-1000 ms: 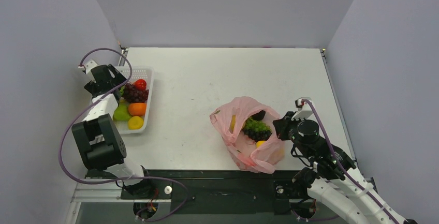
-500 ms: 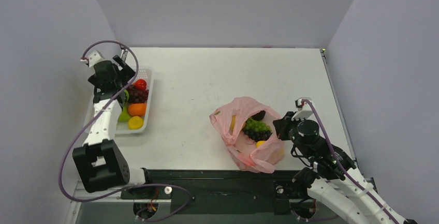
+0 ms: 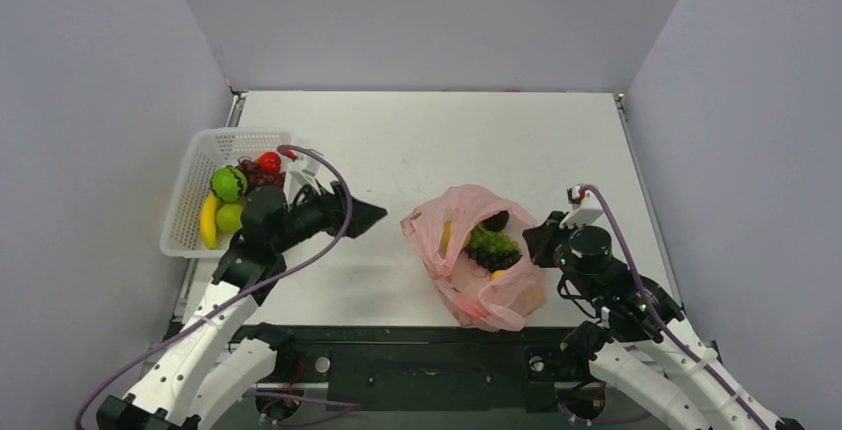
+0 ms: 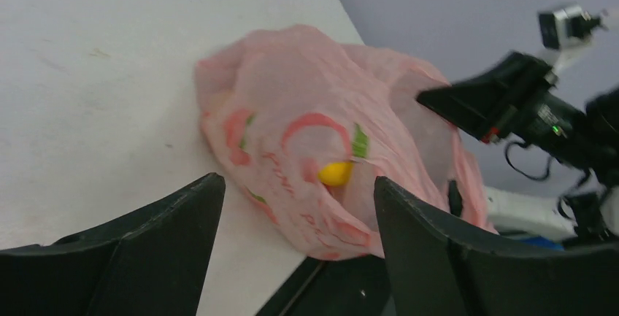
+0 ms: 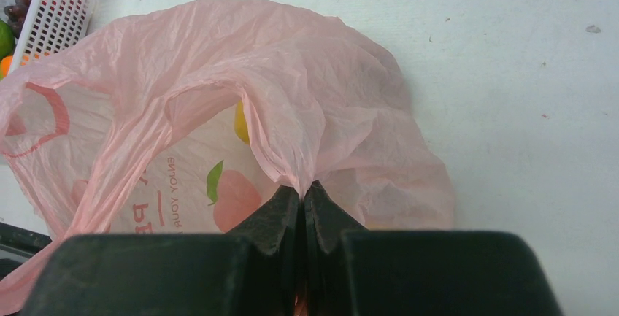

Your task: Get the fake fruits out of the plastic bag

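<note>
plastic bag point(image 3: 516, 291): sat right of centre, mouth open
left gripper point(image 3: 369, 217): my jaws were spread wide, empty, mid-frame
right gripper point(image 5: 303, 192): pinched tight on the bag's film
green grapes point(image 3: 491, 244): lay inside the bag
white mesh basket point(image 3: 194, 162): far left, fruit in it

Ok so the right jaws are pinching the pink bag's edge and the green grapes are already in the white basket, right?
Not quite. The top view shows the green grapes inside the pink bag, not in the white basket. The right jaws do pinch the bag's edge.
</note>
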Tool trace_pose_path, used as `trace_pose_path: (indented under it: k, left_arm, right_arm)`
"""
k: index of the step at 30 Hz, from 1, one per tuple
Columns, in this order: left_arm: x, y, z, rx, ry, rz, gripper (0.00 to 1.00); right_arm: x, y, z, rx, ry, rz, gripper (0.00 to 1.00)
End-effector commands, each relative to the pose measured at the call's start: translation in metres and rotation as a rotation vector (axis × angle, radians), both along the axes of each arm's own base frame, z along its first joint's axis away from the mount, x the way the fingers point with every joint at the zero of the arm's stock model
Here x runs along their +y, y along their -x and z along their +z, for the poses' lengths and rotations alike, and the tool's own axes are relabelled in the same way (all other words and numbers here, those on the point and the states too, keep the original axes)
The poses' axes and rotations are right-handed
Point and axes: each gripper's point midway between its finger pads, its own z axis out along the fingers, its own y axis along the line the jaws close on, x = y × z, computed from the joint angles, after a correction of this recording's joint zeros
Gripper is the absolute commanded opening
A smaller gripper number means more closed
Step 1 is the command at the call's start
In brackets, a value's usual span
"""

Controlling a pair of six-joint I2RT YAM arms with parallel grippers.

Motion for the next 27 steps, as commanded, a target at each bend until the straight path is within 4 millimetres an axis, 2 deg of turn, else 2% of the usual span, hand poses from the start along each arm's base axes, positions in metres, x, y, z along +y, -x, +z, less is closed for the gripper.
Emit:
trace_pose_path:
  k: [1, 2, 3, 4, 5, 6, 7, 8, 9, 10, 11, 12, 13, 19, 22, 23, 24, 27]
  left_arm:
    - [-0.051, 0.054, 0.04, -0.108, 0.102, -0.222, 0.66]
    - [-0.064, 0.066, 0.047, -0.135, 0.115, -0.26, 0.63]
    - [-0.071, 0.07, 0.054, -0.149, 0.119, -0.276, 0.58]
    - [-0.083, 0.08, 0.06, -0.164, 0.13, -0.306, 0.57]
    - [-0.093, 0.082, 0.062, -0.165, 0.126, -0.325, 0.56]
    - [-0.107, 0.095, 0.066, -0.179, 0.135, -0.368, 0.56]
    - [-0.121, 0.096, 0.065, -0.182, 0.114, -0.392, 0.55]
    - [-0.136, 0.108, 0.064, -0.184, 0.101, -0.427, 0.54]
    - [-0.149, 0.104, 0.06, -0.193, 0.064, -0.422, 0.53]
    - [-0.163, 0.118, 0.067, -0.209, 0.064, -0.47, 0.52]
    - [-0.18, 0.123, 0.053, -0.203, 0.019, -0.499, 0.49]
    - [-0.188, 0.124, 0.06, -0.214, 0.019, -0.502, 0.46]
    - [-0.199, 0.122, 0.047, -0.199, -0.022, -0.489, 0.43]
    - [-0.231, 0.099, 0.025, -0.198, -0.106, -0.419, 0.37]
    - [-0.248, 0.091, -0.001, -0.162, -0.173, -0.423, 0.35]
    - [-0.252, 0.09, -0.004, -0.153, -0.182, -0.425, 0.35]
    - [-0.257, 0.088, -0.019, -0.127, -0.209, -0.429, 0.34]
    - [-0.264, 0.082, -0.037, -0.094, -0.249, -0.419, 0.34]
  right_arm:
    - [0.009, -0.004, 0.023, -0.015, -0.059, 0.01, 0.0]
    - [0.01, -0.002, 0.022, -0.001, -0.055, 0.018, 0.0]
    - [0.01, -0.001, 0.021, 0.008, -0.054, 0.02, 0.0]
    - [0.01, 0.002, 0.021, 0.023, -0.052, 0.025, 0.0]
    - [0.009, 0.004, 0.019, 0.038, -0.049, 0.022, 0.0]
    - [0.007, 0.008, 0.019, 0.058, -0.044, 0.025, 0.0]
    - [0.006, 0.011, 0.019, 0.071, -0.037, 0.027, 0.0]
    - [0.004, 0.015, 0.019, 0.089, -0.028, 0.033, 0.0]
    - [0.003, 0.017, 0.018, 0.099, -0.019, 0.034, 0.0]
    - [-0.001, 0.021, 0.018, 0.112, -0.004, 0.032, 0.0]
    - [-0.004, 0.023, 0.018, 0.112, 0.002, 0.027, 0.0]
    - [-0.006, 0.025, 0.018, 0.119, 0.012, 0.026, 0.0]
    - [-0.01, 0.027, 0.018, 0.116, 0.016, 0.018, 0.0]
    - [-0.007, 0.03, 0.024, 0.111, -0.033, 0.02, 0.0]
    - [-0.003, 0.029, 0.027, 0.108, -0.046, 0.027, 0.0]
    - [-0.003, 0.029, 0.029, 0.104, -0.05, 0.028, 0.0]
    - [-0.002, 0.029, 0.03, 0.101, -0.052, 0.031, 0.0]
    - [-0.002, 0.028, 0.034, 0.092, -0.056, 0.031, 0.0]
